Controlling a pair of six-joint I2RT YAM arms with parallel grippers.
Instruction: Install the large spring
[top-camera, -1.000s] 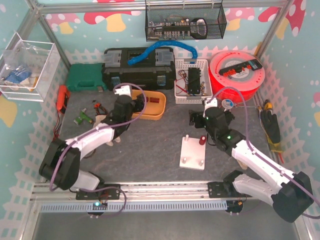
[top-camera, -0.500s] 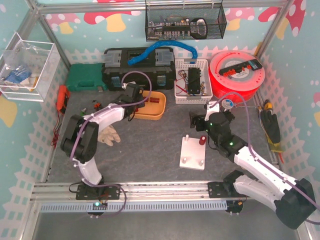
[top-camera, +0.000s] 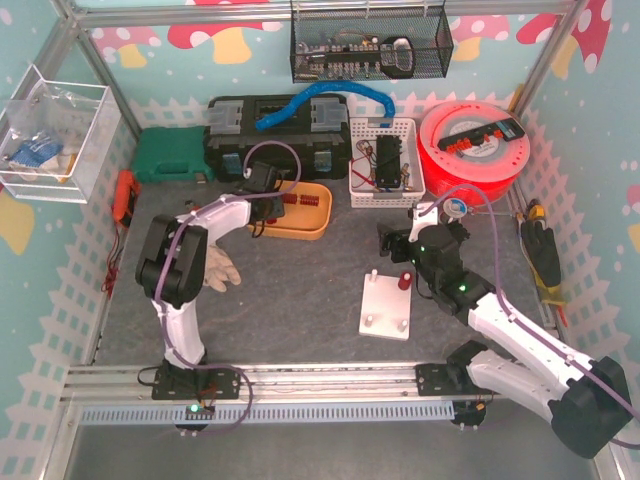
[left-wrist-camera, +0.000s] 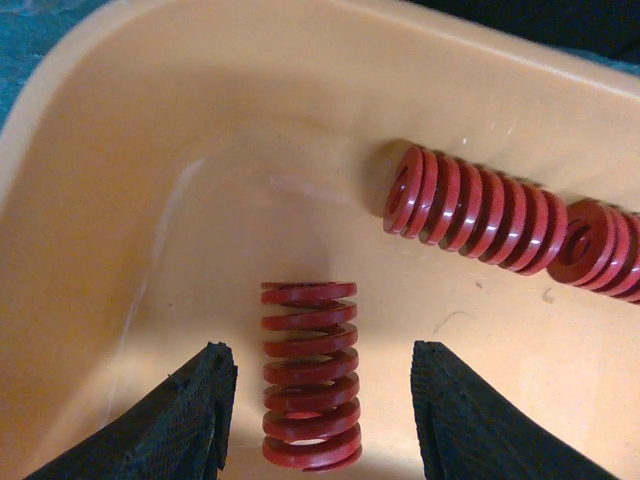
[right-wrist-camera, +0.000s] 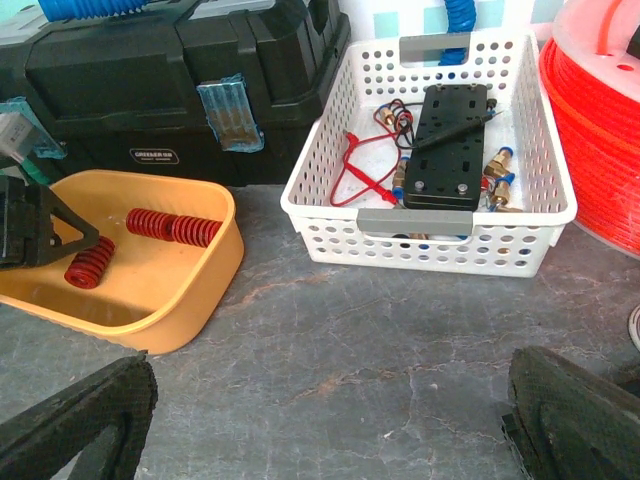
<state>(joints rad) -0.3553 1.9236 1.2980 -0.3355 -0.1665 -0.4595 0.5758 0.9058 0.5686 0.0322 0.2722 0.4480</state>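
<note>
My left gripper (left-wrist-camera: 318, 400) reaches into the orange tray (top-camera: 310, 225), open. A red spring (left-wrist-camera: 310, 375) lies between its black fingers (left-wrist-camera: 200, 410), with a gap on each side. Two more red springs (left-wrist-camera: 475, 210) lie end to end further right in the tray. In the right wrist view the same gripper (right-wrist-camera: 40, 235) straddles that spring (right-wrist-camera: 88, 268). The white base plate (top-camera: 388, 305) with upright pegs lies mid-table, and a small red piece (top-camera: 405, 281) sits on one peg. My right gripper (top-camera: 395, 238) hovers open over bare table beyond the plate, holding nothing (right-wrist-camera: 330, 420).
A white basket (top-camera: 380, 160) of parts stands behind the right gripper, with a red spool (top-camera: 475, 145) to its right. A black toolbox (top-camera: 275, 135) and a green case (top-camera: 170, 155) line the back. A pale glove (top-camera: 215, 270) lies near the left arm.
The left arm has come down from above into the orange tray, and its jaws have narrowed round a spring. The right arm shifted slightly, then held still.
</note>
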